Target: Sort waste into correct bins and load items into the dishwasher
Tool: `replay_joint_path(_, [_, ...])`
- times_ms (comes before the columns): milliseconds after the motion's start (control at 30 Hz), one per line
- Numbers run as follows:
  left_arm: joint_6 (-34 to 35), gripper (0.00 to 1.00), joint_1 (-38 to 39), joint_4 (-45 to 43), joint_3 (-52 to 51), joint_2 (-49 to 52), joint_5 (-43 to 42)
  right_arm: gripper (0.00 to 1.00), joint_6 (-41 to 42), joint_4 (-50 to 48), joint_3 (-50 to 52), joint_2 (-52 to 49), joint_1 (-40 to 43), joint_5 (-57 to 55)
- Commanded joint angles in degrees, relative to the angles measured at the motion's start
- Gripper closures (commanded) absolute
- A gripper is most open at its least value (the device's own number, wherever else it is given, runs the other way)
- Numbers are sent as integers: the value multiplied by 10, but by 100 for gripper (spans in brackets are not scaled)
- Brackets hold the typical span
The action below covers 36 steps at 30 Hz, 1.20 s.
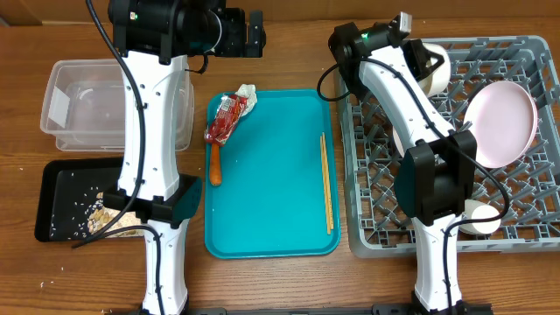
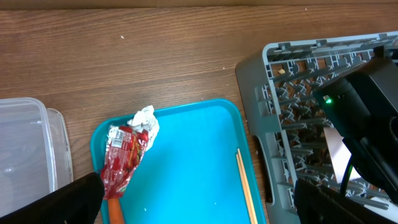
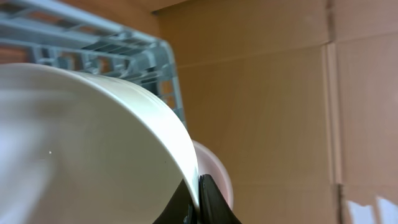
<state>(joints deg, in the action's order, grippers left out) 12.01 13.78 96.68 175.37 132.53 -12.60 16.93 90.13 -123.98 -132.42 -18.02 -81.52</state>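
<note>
Your right fingers (image 3: pixel 208 205) are pinching the rim of a white bowl (image 1: pixel 435 66), held over the grey dish rack (image 1: pixel 376 201) towards the far right corner of the tabletop. A pink plate (image 1: pixel 499 122) stands in the rack just beside the bowl. Lower the bowl tilted between the pegs, keep it off the plate, and let go only once it rests. Your left fingers (image 2: pixel 68 199) are spread and empty above the teal tray (image 1: pixel 271 175), where the red wrapper (image 1: pixel 226 120), napkin (image 1: pixel 248 91) and carrot stick (image 1: pixel 214 166) lie unsorted.
</note>
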Motion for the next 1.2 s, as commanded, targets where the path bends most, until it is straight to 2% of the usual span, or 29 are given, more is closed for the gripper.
replay_joint_path(0, [0, 0, 1, 1, 2, 3, -3, 96, 11, -5, 3, -3, 1, -52])
replay_joint_path(167, [0, 0, 2, 1, 2, 3, -3, 96, 11, -40, 3, -4, 1, 7])
replay_joint_path(567, [0, 0, 4, 1, 2, 3, -3, 96, 12, -69, 9, -4, 0, 36])
replay_joint_path(933, [0, 0, 5, 1, 2, 3, -3, 96, 8, -133, 166, -4, -7, -45])
replay_joint_path(1167, [0, 0, 5, 1, 2, 3, -3, 95, 6, -136, 178, -3, -25, -86])
